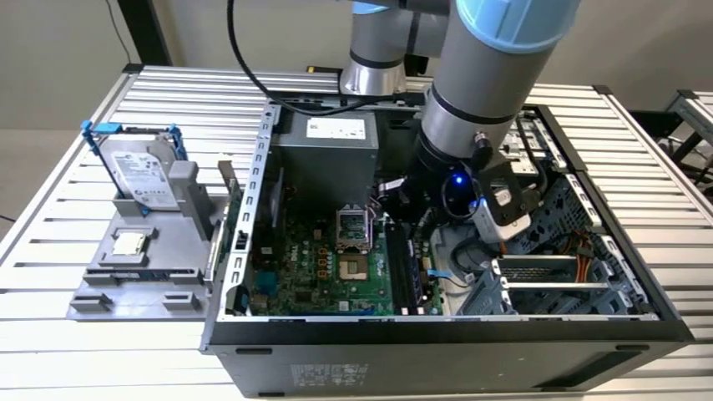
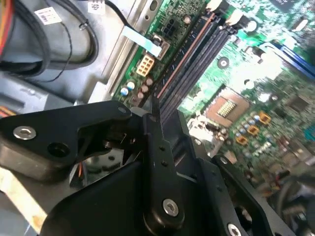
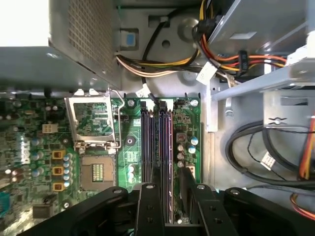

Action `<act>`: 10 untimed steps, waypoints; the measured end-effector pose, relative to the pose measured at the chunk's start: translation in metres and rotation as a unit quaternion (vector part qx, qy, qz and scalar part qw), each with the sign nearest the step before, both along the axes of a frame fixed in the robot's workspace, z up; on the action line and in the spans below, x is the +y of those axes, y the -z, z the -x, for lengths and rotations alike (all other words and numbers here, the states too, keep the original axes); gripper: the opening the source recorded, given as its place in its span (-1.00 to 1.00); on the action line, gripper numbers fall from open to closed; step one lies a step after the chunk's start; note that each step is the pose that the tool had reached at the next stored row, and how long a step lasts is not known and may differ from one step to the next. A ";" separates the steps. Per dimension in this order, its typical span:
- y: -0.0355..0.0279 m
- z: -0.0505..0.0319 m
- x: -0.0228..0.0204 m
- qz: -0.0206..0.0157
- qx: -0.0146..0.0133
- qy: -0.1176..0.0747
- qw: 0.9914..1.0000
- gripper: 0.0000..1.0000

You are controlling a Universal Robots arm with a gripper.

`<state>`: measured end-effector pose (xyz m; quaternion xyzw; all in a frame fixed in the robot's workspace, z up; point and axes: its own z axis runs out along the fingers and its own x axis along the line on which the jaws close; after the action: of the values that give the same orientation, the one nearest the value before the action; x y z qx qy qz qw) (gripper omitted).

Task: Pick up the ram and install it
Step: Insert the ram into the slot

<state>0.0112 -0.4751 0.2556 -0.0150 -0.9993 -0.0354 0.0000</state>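
- Green motherboard (image 1: 323, 259) lies in the open black case (image 1: 446, 334) in the exterior view. The arm (image 1: 479, 83) reaches down on it towards that view's right.
- In the first wrist view, the gripper (image 3: 170, 172) sits astride the ram (image 3: 169, 137), which stands in the long slots beside the CPU socket (image 3: 98, 172). It is not clamped.
- The second wrist view shows the ram's reddish edge (image 2: 184, 59) running up to the gripper (image 2: 167, 115).
- The exterior view alone takes in the blue-framed hard drive (image 1: 139, 175) outside the case.
- The white label (image 1: 336, 128) on the power supply has print too small to read.
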 end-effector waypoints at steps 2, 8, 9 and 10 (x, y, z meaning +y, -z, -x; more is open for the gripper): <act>0.0001 0.0000 0.0000 0.000 0.000 0.000 1.000 -1.00; 0.0001 0.0000 0.0000 0.000 0.000 0.000 1.000 -1.00; 0.0001 0.0000 0.0000 0.000 0.000 0.000 1.000 -1.00; 0.0001 0.0000 0.0000 0.000 0.000 0.000 1.000 -1.00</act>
<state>0.0112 -0.4751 0.2555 -0.0151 -0.9992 -0.0359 0.0001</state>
